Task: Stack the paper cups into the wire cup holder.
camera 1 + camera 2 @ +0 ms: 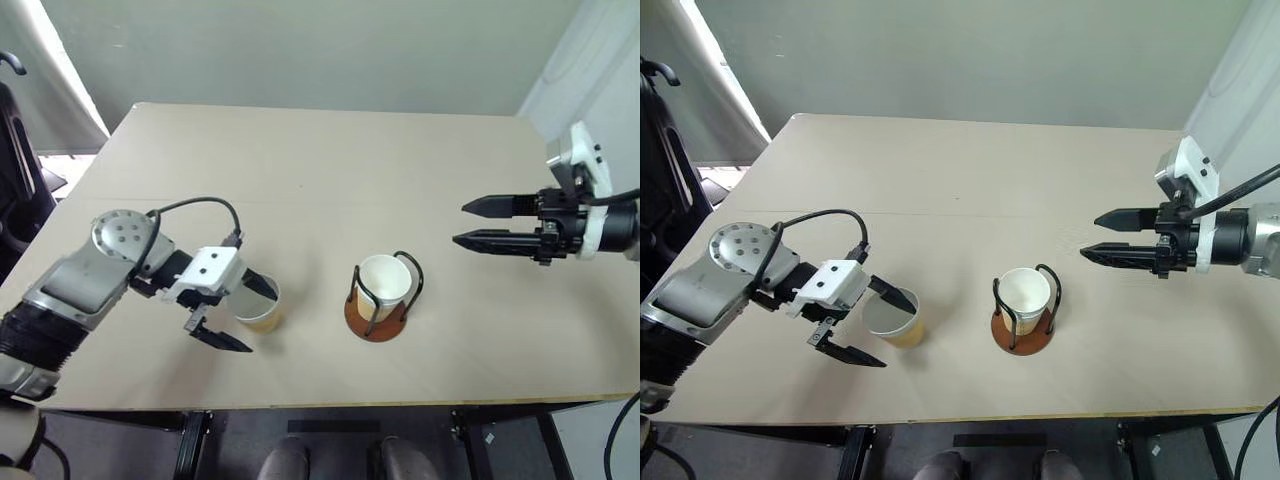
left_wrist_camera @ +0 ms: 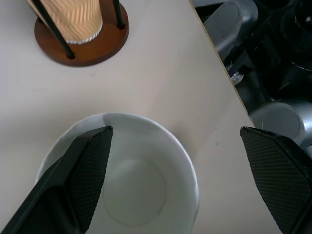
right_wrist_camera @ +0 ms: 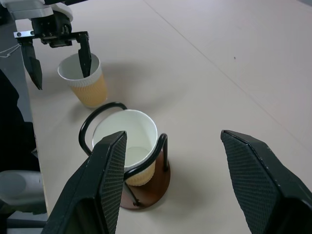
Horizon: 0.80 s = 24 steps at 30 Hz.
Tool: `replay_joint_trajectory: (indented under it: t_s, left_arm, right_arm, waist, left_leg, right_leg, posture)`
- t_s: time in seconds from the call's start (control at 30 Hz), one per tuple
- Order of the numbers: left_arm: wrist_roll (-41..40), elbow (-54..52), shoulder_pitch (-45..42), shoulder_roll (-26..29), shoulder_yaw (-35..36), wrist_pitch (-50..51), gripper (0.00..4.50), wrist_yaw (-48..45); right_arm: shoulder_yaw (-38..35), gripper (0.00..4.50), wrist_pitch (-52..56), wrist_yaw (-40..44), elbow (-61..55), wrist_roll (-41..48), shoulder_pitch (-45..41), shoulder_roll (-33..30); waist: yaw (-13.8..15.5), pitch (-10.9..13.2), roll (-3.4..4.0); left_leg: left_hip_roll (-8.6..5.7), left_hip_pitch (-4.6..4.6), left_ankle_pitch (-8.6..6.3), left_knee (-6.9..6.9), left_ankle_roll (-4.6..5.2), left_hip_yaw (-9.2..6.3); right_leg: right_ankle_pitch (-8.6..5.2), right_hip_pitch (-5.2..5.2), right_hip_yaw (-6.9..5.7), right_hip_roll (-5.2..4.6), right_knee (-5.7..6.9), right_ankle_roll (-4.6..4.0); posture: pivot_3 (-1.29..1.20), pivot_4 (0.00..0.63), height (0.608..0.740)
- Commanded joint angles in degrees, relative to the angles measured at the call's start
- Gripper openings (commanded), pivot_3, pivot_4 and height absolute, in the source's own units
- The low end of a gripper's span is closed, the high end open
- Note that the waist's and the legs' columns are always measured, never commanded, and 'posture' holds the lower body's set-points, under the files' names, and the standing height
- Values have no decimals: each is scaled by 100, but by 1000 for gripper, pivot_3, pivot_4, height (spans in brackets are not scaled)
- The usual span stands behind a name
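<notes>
A small tapered paper cup (image 1: 260, 305), white inside with a tan-yellow ribbed outside, stands upright on the pale beige surface (image 1: 330, 180) near its front edge. The left jaws (image 1: 236, 313) are open wide and straddle the cup's rim: one black finger (image 3: 85, 56) dips inside the cup mouth, the other black finger (image 3: 31, 65) hangs outside the cup wall, on the side facing the front edge. The jaws are not closed on the cup.

To the right of the left jaws, just beside the free cup but apart from it, stands the wire cup holder (image 1: 380, 318), a round reddish-brown disc base with thin black wire loops. A second paper cup of the same type (image 1: 385, 285) sits upright inside the loops.

The right jaws (image 1: 478, 224) hover above the surface, well apart from the holder on its right, pointing toward the left arm. Its two black fingers are spread apart and hold nothing. In the right wrist view the holder lies between and beyond these fingers.
</notes>
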Motion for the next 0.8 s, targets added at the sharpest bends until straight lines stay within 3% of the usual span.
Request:
replay_joint_trajectory:
  t_s: [0.03,0.1,0.43,0.8]
  left_arm:
    - [-22,-51,6,-76,194,-83,4141,-190]
    - [-21,-15,-21,-142,217,-75,3636,-190]
    - [-142,-2,-96,-131,244,46,56,-190]
    - [-209,48,-205,-74,191,133,23,-190]
  right_arm:
    - [-216,3092,-491,155,-131,-123,302,35]
    - [-284,3092,-825,317,-98,-193,527,68]
    - [-321,3092,-2068,1115,301,-558,1097,39]
    - [-282,3092,-3182,1650,436,-783,1470,289]
  waist:
    - [0,0,0]
    - [6,0,0]
    - [3,0,0]
    - [0,0,-1]
  left_leg:
    - [0,0,0,0,0,0]
    - [-1,0,0,3,0,0]
    - [0,0,0,6,0,1]
    - [0,0,0,9,0,2]
  right_leg:
    - [0,0,0,0,-1,0]
    - [0,1,0,0,2,0]
    - [1,3,0,0,3,0]
    - [2,5,0,1,4,0]
  posture:
    - [0,150,740]
    - [0,150,740]
    - [0,150,740]
    - [0,150,740]
